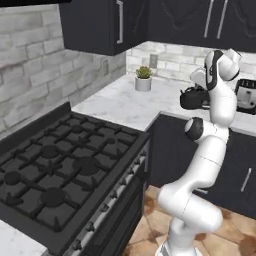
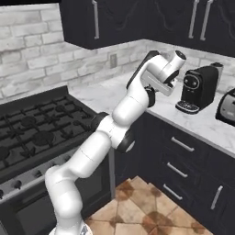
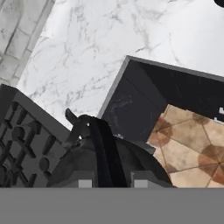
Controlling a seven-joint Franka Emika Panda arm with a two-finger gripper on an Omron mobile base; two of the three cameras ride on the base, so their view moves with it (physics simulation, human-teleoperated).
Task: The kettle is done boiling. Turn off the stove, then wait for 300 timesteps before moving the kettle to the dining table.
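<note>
Kettle hangs from your gripper, jaws pinching its arched handle. You hold it in the air in front of the marble counter, by the stove's front corner, with floor tiles beyond the counter edge in the hand view.

Even, diffuse rendered light fills every view, with no clear source. The white grey-veined marble tabletop reads bright without glare, while the black cast-iron gas stove and dark upper cabinets lose detail. Shadows are faint. All pictures are soft and coarse, with jagged edges.
</note>
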